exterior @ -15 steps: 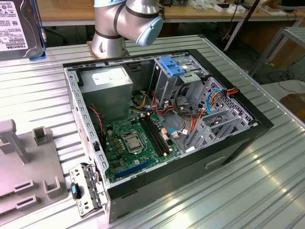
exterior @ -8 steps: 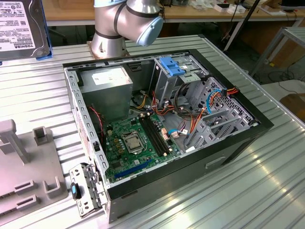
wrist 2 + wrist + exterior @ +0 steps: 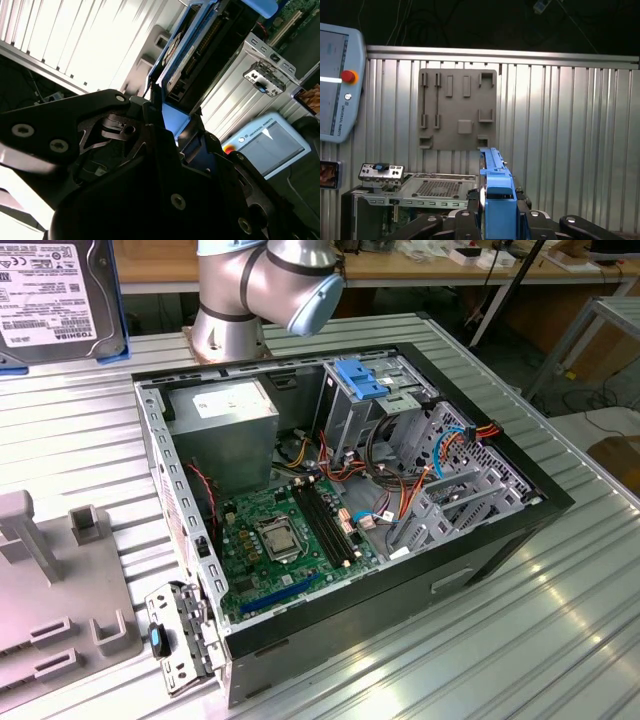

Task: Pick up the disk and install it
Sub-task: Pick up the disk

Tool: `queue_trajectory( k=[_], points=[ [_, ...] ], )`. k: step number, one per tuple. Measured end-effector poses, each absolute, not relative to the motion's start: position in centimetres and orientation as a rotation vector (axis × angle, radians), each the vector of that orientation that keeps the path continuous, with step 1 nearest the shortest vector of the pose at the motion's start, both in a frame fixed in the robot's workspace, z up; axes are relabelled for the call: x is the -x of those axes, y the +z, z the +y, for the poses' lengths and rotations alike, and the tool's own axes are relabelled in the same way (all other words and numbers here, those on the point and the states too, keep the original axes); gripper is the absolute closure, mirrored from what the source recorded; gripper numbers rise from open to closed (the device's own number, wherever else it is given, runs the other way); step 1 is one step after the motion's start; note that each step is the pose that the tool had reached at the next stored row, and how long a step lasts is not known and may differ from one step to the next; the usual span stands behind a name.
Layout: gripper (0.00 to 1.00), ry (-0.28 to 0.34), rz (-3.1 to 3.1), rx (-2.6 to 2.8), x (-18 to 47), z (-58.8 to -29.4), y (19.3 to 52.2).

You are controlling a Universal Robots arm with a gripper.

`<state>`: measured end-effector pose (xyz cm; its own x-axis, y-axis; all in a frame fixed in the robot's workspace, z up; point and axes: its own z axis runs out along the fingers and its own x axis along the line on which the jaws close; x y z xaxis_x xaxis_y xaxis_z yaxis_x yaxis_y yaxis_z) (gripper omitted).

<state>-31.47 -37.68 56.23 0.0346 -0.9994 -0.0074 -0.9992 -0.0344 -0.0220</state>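
**A:** Where is the disk [image 3: 55,300] being shown?

**B:** In the exterior view it is being held up close to the camera, at that view's upper left. It is being kept well apart from the open computer case [image 3: 340,490], which is lying on the ribbed metal table [image 3: 520,640]. Its labelled grey face is being turned toward the camera, and the blue carrier rail is being seen along its edges

**A:** How is the gripper [image 3: 499,217] being shown?

**B:** In the first wrist view its black fingers [image 3: 470,222] are being pressed in on the blue end of the carrier, so the disk is being pinched edge-on between them. A grey fixture plate [image 3: 457,110] is being seen beyond it on the table. In the second wrist view the disk [image 3: 200,45] is being seen jutting out past the jaws, with its connector edge exposed

**A:** How is it being judged to handle?

**B:** It is being judged dense and heavy for its bulk, stiff, and easily harmed by a knock. The smooth metal faces are being taken as slippery, and the plastic rail as likely to give a little under pressure. The blue frame is being judged the safest place for a hold, with the circuit side and connector being left untouched
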Motion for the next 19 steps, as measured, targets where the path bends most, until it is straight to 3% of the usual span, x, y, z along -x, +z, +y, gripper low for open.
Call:
queue_trajectory(
  k=[19],
  points=[
    [0.63, -0.016, 2.168, 2.244, 28.2, -37.7, 56.2]
  ],
)
